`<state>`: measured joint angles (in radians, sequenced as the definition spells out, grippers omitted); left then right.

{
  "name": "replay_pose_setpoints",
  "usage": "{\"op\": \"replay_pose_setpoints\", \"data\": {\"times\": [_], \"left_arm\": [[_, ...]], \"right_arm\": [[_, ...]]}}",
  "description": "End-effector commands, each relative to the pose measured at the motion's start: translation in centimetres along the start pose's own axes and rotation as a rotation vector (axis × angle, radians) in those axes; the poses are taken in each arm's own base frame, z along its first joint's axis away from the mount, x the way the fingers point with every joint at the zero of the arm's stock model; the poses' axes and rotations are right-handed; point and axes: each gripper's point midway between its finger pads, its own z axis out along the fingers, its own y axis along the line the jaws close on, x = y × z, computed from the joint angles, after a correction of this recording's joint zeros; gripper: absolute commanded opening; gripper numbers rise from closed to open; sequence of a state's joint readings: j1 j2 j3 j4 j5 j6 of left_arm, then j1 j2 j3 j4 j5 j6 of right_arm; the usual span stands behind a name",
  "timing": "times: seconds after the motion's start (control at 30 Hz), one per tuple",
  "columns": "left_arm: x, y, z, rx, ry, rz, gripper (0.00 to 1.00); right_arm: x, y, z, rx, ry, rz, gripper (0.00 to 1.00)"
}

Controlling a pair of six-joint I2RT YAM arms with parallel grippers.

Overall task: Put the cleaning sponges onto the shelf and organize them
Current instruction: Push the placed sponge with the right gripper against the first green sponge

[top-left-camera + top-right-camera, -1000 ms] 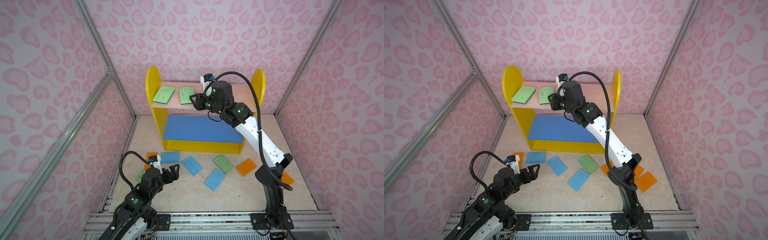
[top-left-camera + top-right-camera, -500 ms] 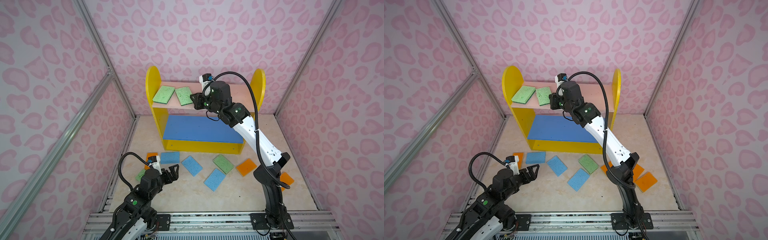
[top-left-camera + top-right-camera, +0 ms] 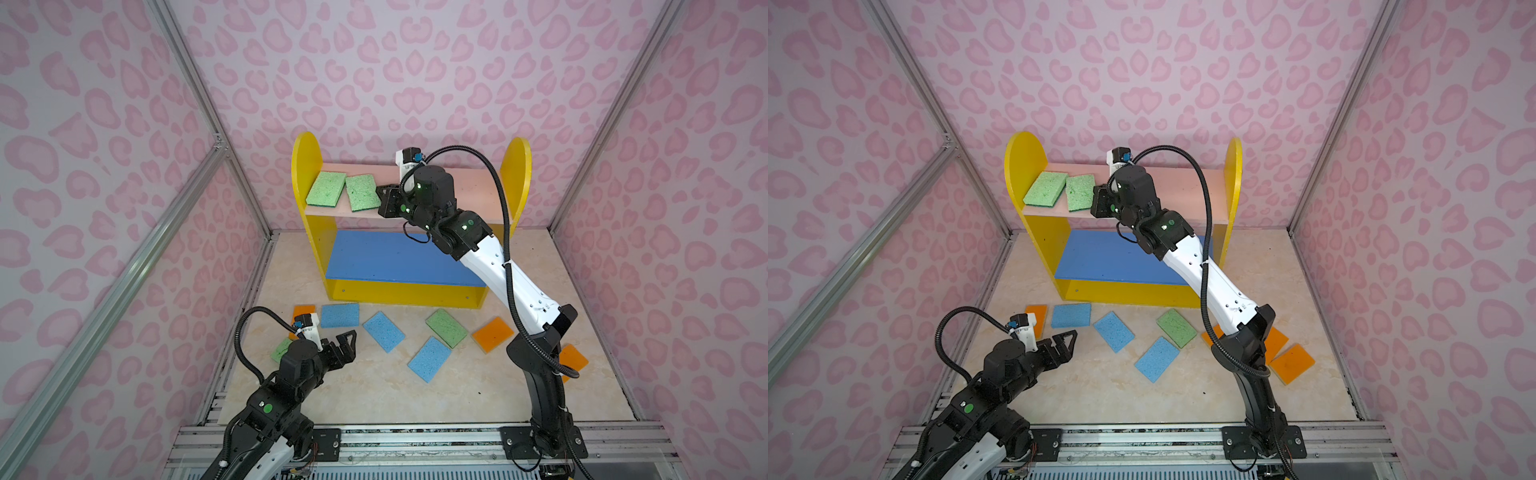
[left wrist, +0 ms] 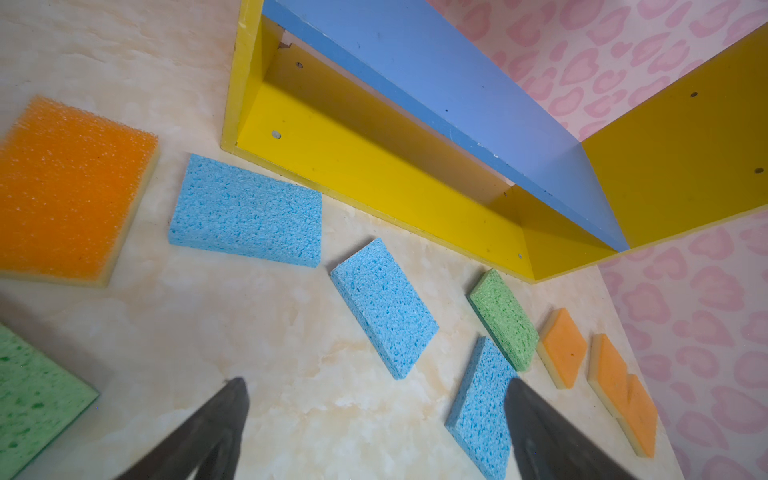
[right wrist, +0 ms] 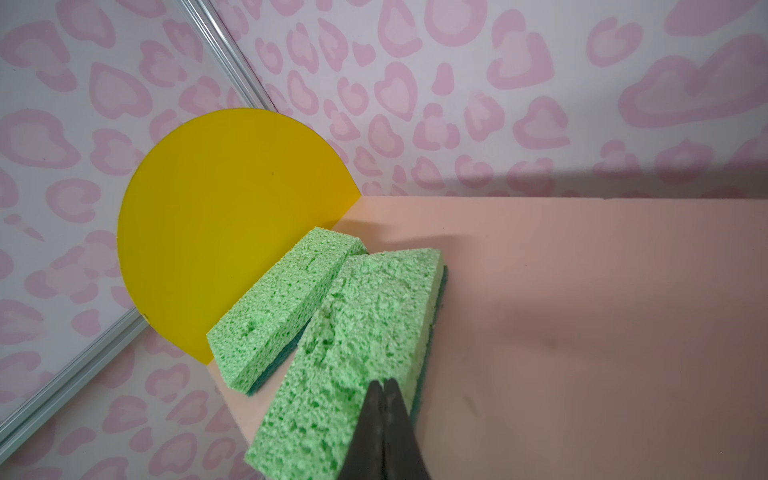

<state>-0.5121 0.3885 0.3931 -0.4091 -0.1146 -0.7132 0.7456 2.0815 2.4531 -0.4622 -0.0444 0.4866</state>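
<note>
The shelf [image 3: 307, 166] stands at the back. Two green cleaning sponges [image 3: 327, 189] [image 3: 362, 192] lie side by side at the left end of its pale pink board [image 3: 473, 191]. My right gripper [image 3: 380, 195] is shut and empty. In the right wrist view its tips [image 5: 384, 384] rest over the right edge of the nearer green sponge [image 5: 353, 345]. My left gripper [image 3: 349, 338] hangs open low over the floor with nothing between its fingers [image 4: 232, 415]. Blue sponges [image 3: 340, 315] [image 3: 383, 331] [image 3: 429, 358], a green one [image 3: 446, 327] and orange ones [image 3: 493, 333] lie on the floor.
The blue board [image 3: 395, 257] holds nothing. Another orange sponge [image 3: 302, 311] and a green one [image 3: 282, 349] lie by my left arm. An orange sponge [image 3: 573, 357] sits behind the right arm's base. Patterned walls close in on three sides.
My right gripper has shut and shifted left along the pink board, nudging the second green sponge against the first. The left arm has not moved.
</note>
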Motion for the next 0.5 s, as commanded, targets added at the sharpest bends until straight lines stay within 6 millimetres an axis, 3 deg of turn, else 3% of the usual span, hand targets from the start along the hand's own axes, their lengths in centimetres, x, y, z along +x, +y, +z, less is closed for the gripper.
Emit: {"op": "replay_pose_setpoints", "data": {"times": [0.0, 0.13, 0.27, 0.47], "left_arm": [[-0.4, 0.0, -0.1, -0.008, -0.013, 0.004, 0.97], [-0.3, 0.0, 0.0, -0.008, -0.008, 0.006, 0.97], [-0.3, 0.0, -0.1, -0.005, -0.009, 0.005, 0.97], [-0.2, 0.1, -0.1, -0.007, -0.005, 0.006, 0.97]], "right_arm": [[2.4, -2.6, 0.0, 0.097, 0.071, 0.032, 0.02], [2.2, -2.7, -0.4, 0.096, 0.062, 0.037, 0.02], [2.5, -2.2, -0.4, 0.081, 0.084, 0.015, 0.24], [3.8, -0.8, -0.4, 0.074, 0.128, -0.029, 0.25]]}}
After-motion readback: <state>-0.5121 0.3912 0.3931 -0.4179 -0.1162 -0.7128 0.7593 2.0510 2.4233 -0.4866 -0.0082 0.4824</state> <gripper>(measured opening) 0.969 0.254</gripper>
